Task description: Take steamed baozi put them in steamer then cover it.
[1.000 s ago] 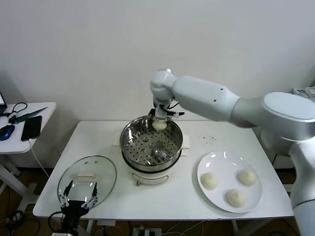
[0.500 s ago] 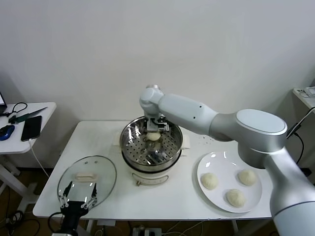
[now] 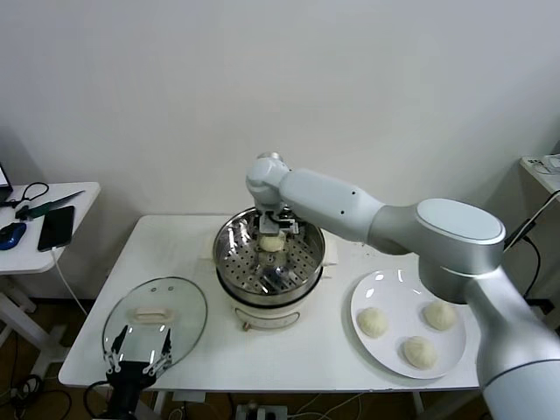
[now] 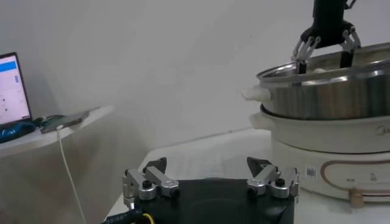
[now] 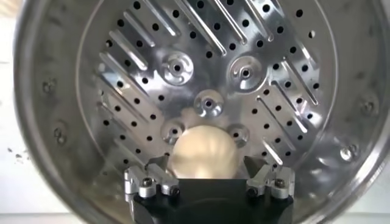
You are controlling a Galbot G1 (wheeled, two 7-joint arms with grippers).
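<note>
The right end effector (image 3: 272, 229) reaches down into the steamer (image 3: 269, 265), its fingers (image 5: 149, 184) spread apart on either side of one bun (image 5: 201, 156) without clamping it. That bun sits on the perforated tray, towards the back of the pot as the head view shows it. The right arm stretches in from the robot's right, across the back of the steamer.

The steamer stands near the middle of the white surface (image 3: 219, 350), a shiny metal pot on a white base with white side handles. To its right lies a white plate (image 3: 376, 297) carrying the other three buns (image 3: 372, 322).

The left end effector (image 3: 137, 359) hangs low at the front left edge of the surface, its fingers (image 4: 149, 182) wide apart and holding nothing. Just beyond it the glass lid (image 3: 179, 302) lies flat on the surface, its white bar handle (image 3: 150, 312) facing up, well to the left of the steamer.

Farther left stands a small side table (image 3: 52, 254) with a phone (image 3: 56, 227) and a cable on it.
</note>
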